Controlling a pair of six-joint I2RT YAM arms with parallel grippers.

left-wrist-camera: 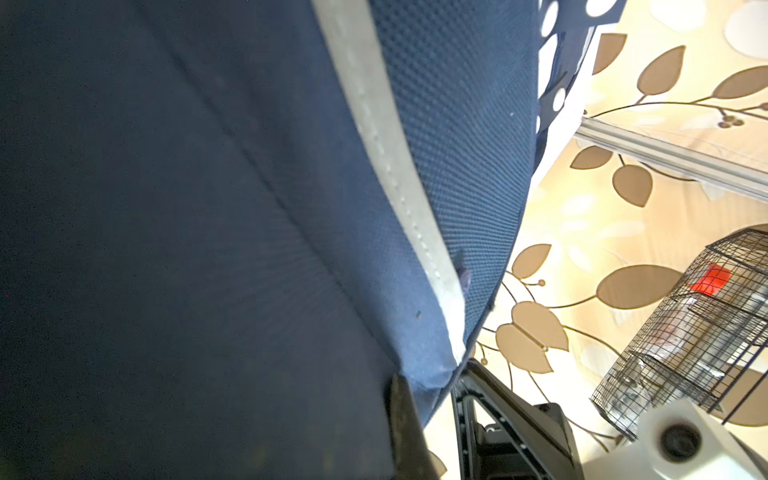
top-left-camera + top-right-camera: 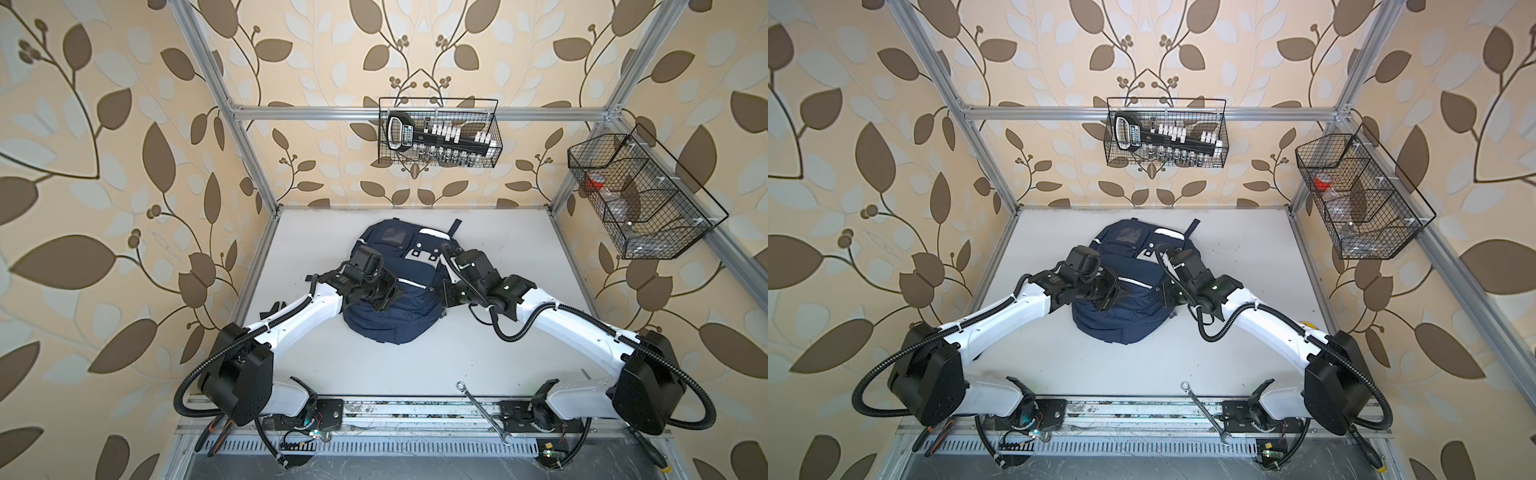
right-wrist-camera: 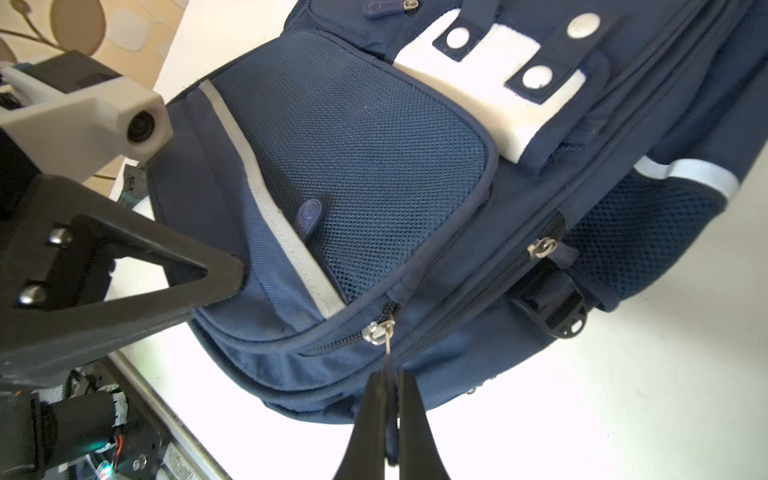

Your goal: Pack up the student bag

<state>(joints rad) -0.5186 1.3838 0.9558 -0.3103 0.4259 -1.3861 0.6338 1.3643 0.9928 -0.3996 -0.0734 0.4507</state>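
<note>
- Bag (image 2: pixel 399 322) face up on table (image 2: pixel 415 365), centre, nearer back edge; top loop toward back.
- Left gripper (image 1: pixel 436 376) on bag's front, fingers closed narrow, pinching a fold of navy fabric beside white stripe (image 1: pixel 395 166).
- Right gripper (image 3: pixel 390 376) at bag's right side, fingers closed tight on zip pull (image 3: pixel 389 359) of a front zip.
- Pull taut between slider (image 3: pixel 376 332) and fingertips.
- Grippers near each other, not touching.

The student bag (image 3: pixel 266 291) is matt woven cloth, front pocket (image 3: pixel 353 124) coarser mesh; zip slider (image 3: pixel 376 330) on it is shiny metal. The table (image 2: pixel 415 365) under it looks smooth, matt.
</note>
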